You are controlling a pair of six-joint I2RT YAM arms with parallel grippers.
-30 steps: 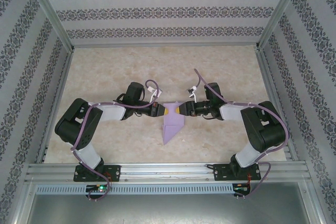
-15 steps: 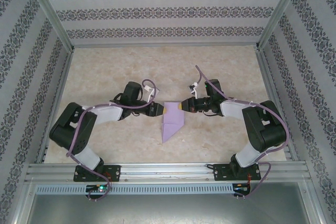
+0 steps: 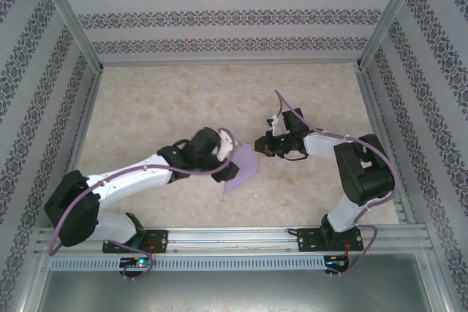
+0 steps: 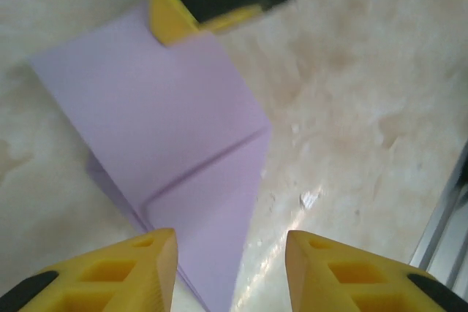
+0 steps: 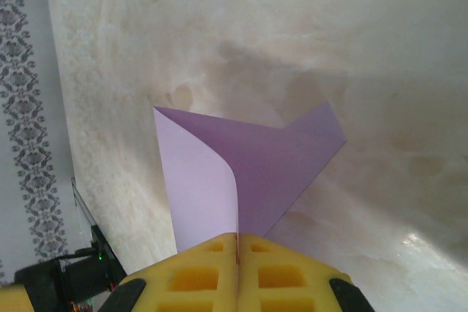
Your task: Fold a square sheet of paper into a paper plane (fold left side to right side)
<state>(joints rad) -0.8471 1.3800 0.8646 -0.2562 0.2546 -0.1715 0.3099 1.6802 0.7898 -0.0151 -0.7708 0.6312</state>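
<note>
**Left claw lets go and re-aims; right claw alone holds the sheet**

- Left arm, near-left: the shoulder now sits swung out toward the near-left corner, with the forearm stretched across to the centre. A second ago the arm was tucked in, with its claw at the sheet's far-left corner.
- Left gripper (image 4: pixel 228 239): fingers apart, nothing between them. It is over the left, nearer part of the sheet, whose pointed end lies under the gap in the wrist view. Can't tell if it touches the paper.
- Sheet of paper (image 3: pixel 247 169): mid-table (image 3: pixel 146 107), partly folded, point toward the near edge. It lies roughly where it lay a second ago, but no longer flat. The right wrist view shows one flap raised and curling.
- Right gripper (image 5: pixel 238 237): fingers together, clamped on the sheet's far-right edge. It sits slightly farther back than a second ago.

My read:
- The hold has gone from two points to one, which frees the left claw to take the left side.
- The left-to-right fold looks not yet made.
- With only one pinch, the sheet can pivot or drag if the left claw pushes before it grips.
</note>
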